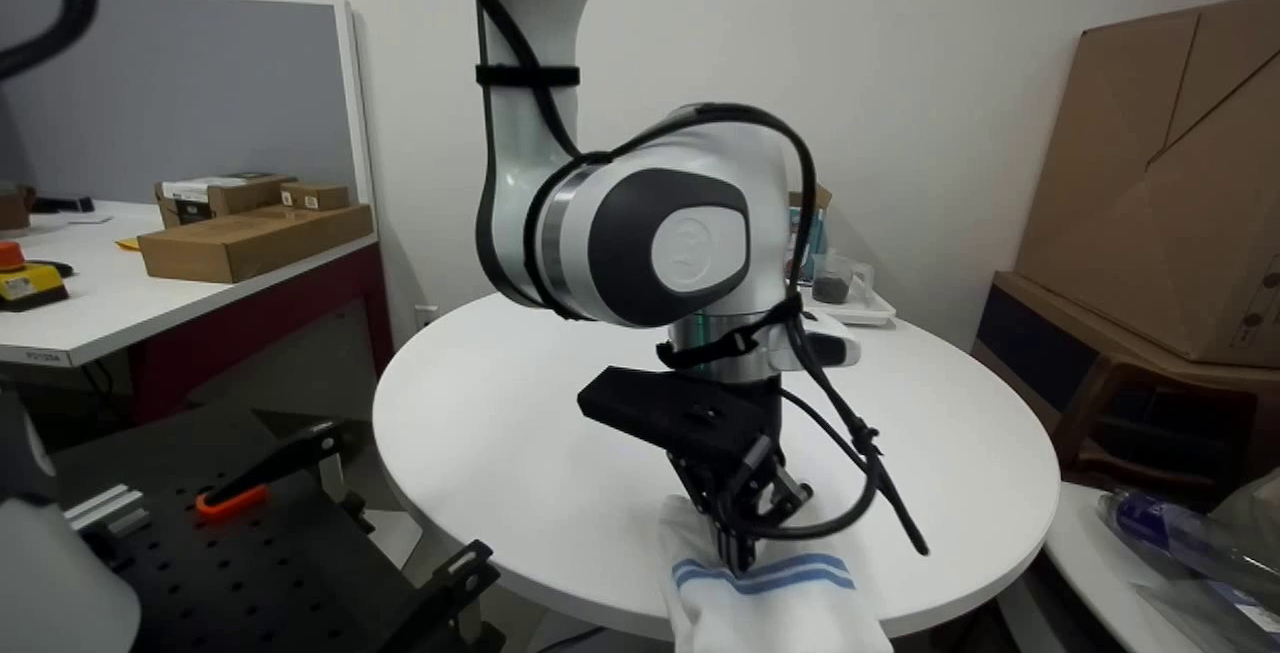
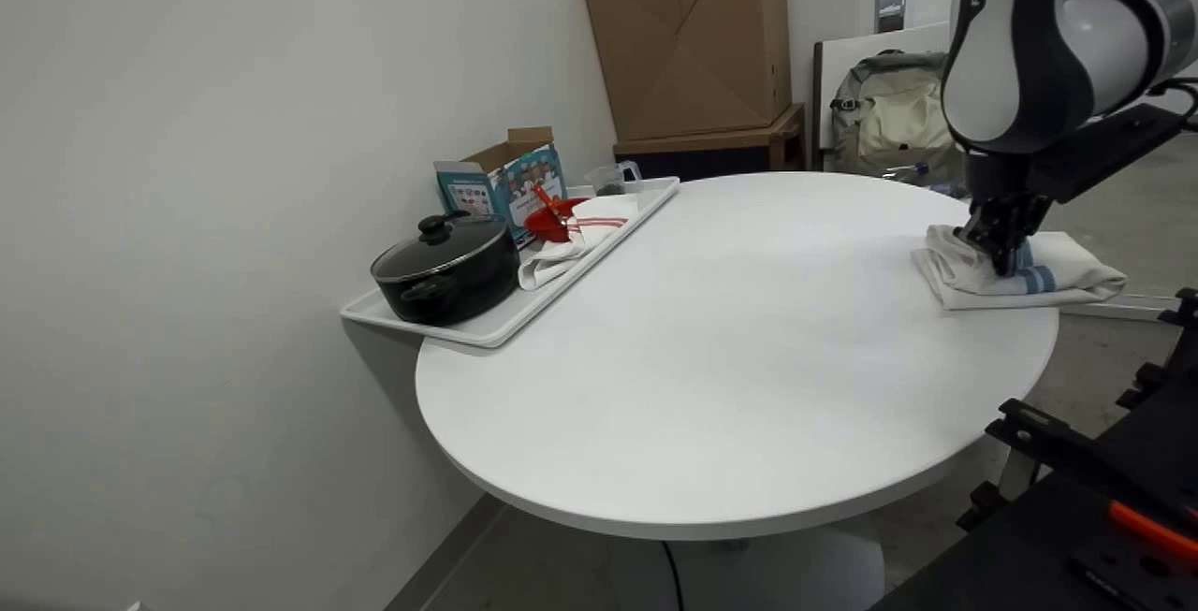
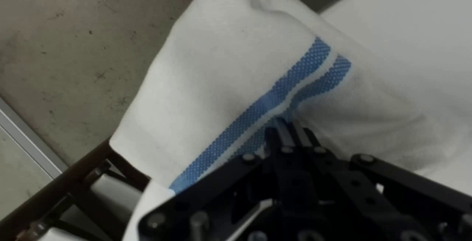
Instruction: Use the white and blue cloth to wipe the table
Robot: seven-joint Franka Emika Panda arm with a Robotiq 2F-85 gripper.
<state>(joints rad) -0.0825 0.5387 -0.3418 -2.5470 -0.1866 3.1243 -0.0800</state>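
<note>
Fingers (image 3: 284, 134) pinch the white and blue cloth (image 3: 228, 60) by its stripes (image 3: 304, 65), on the table (image 2: 711, 358), part past the edge; likely light, soft, floppy, best held by a bunched fold.

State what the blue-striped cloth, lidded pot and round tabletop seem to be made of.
Blue-striped cloth: matt woven fabric, perhaps cotton; the weave shows in its stripes.
Lidded pot: probably coated metal, from its smooth black sides; lid possibly glass, looking shinier.
Round tabletop: perhaps laminate; smooth white with a soft sheen, no grain showing.
</note>
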